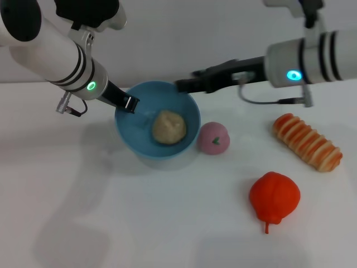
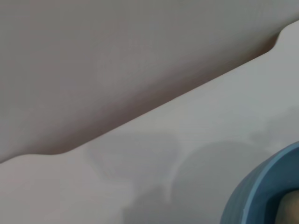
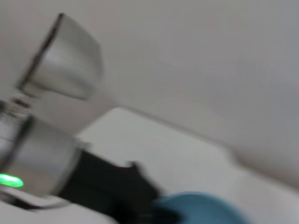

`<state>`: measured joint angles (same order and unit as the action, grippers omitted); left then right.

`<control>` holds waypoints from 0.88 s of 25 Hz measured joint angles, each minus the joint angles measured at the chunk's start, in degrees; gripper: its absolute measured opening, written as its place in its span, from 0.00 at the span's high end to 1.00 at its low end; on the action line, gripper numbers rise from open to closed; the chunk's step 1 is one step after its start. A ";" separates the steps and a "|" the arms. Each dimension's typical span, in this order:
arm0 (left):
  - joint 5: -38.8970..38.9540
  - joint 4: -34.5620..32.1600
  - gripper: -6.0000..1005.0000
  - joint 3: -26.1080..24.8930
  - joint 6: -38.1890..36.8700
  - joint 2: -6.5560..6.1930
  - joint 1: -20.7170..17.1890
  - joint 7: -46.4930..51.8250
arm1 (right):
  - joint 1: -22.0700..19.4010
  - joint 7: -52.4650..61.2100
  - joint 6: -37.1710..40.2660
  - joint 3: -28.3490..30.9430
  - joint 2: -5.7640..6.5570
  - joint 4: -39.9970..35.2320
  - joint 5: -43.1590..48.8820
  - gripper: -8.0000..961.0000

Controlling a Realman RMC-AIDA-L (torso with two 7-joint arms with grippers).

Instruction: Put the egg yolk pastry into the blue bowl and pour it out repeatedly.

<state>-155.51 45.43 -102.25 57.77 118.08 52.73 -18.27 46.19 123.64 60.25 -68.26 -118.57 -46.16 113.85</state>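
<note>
1. Left gripper (image 1: 129, 103) found at the left rim of the blue bowl (image 1: 134, 137), fingers pinched together on the rim wall; arm extended down from the upper left of the head view.
2. Right gripper (image 1: 184, 85) found at the far right rim of the same bowl, dark fingers lying over or just behind the edge. Could not tell whether spread or pressed together, nor whether touching the rim.
3. Egg yolk pastry (image 1: 169, 127) observed inside the blue bowl, resting on the inner wall toward the near right side, dome up, apart from both grippers.
4. Blue bowl noted as tipped, with its opening turned toward the camera; held up off the white table (image 1: 139, 223). Confirmed in the left wrist view as a blue rim (image 2: 261, 186) with a sliver of pale pastry (image 2: 289, 205) showing inside.
5. In the right wrist view, left gripper seen farther off as a dark shape (image 3: 117, 191) against the bowl rim (image 3: 201, 210), below the silver forearm with its green light. Picture blurred; finer detail not readable.
6. Pink ball (image 1: 213, 138) with a green mark recorded just beside the bowl's right side, touching or nearly so.
7. Long ridged orange bread (image 1: 307, 141) logged well apart to the right, lying diagonally.
8. Red-orange fruit-shaped item (image 1: 274, 197) with a small stem logged near the front right, apart from the rest.
</note>
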 joint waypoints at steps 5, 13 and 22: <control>0.12 -0.16 1.00 0.79 -1.49 0.25 -0.51 0.01 | -7.86 -3.57 -11.67 -3.17 -0.29 -6.16 2.32 0.46; 2.69 -0.97 1.00 1.49 -4.36 0.26 -1.09 0.05 | -15.76 -17.92 -22.77 -3.70 -0.64 -9.44 -3.79 0.45; 3.14 -0.97 1.00 2.39 -6.68 0.38 -0.88 0.08 | -18.16 -71.53 -25.16 -3.15 -0.48 6.90 -61.19 0.45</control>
<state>-152.37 44.46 -99.86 51.08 118.47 51.85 -18.19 28.03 52.11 35.10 -71.41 -119.05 -39.26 52.65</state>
